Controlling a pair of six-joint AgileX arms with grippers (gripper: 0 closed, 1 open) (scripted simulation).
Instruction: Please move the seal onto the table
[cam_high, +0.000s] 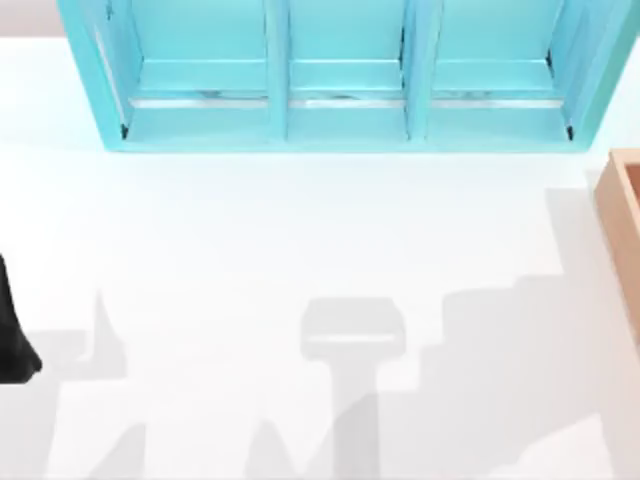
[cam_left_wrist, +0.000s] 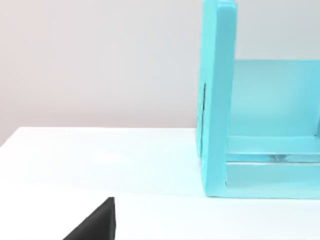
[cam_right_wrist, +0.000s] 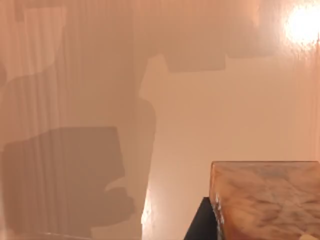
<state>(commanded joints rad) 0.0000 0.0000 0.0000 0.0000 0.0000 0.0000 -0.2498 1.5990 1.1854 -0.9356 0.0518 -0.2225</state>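
The near part of the plain white counter (cam_high: 250, 250) carries soft grey shadows and nothing else. At its left edge, a black piece of the left arm (cam_high: 12, 335) juts in from outside; the left wrist view has a black wedge (cam_left_wrist: 95, 222) low over the same white surface, and whether the left jaws are released or clenched cannot be told. At the right edge, partway back, stands one corner of a tan wooden box (cam_high: 622, 215). The right wrist view looks into warm tan wood with shadows across it, and close up there is an amber-orange marbled block, the seal (cam_right_wrist: 265, 200), with a black gripper part (cam_right_wrist: 200, 222) just beside it; I cannot tell whether the right jaws grasp the seal or hang slack. Along the far edge sits a light-blue shelf unit with three compartments (cam_high: 345, 125), its side wall upright in the left wrist view. No writing or label can be read anywhere.
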